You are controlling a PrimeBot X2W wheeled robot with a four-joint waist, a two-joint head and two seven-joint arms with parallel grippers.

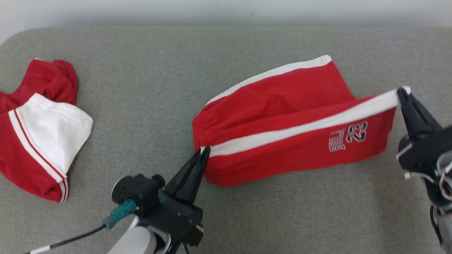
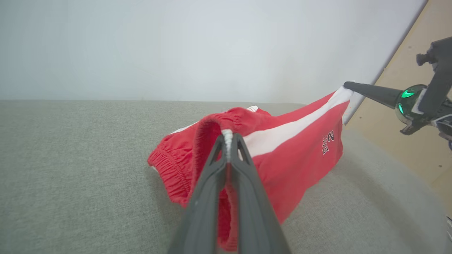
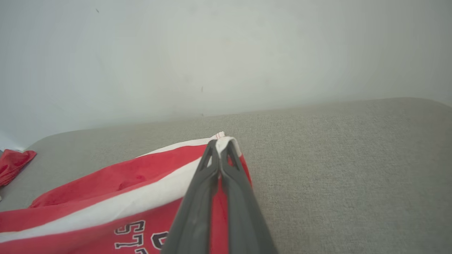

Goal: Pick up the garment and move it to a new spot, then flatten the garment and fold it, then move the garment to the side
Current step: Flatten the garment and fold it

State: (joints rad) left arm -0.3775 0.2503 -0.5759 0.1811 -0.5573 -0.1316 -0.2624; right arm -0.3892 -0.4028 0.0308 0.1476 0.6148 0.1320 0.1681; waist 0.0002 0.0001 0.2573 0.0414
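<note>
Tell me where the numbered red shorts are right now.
In the head view the red shorts are right of centre on the grey surface, stretched between the left tool at the waistband and the right tool at the leg hem.

- The red garment (image 2: 293,155) is held stretched between two grippers, with its waistband end partly resting on the grey tabletop (image 2: 70,158).
- The white stripe at the elastic waistband is pinched between the closed fingers (image 2: 212,169) of the left gripper (image 2: 228,135).
- The far striped corner is clamped by the right gripper (image 2: 348,84) at the upper right.
- Dark lettering is seen below the stripe.
- A pale wall (image 2: 176,46) is seen behind, and a wooden panel (image 2: 413,116) at the right.
</note>
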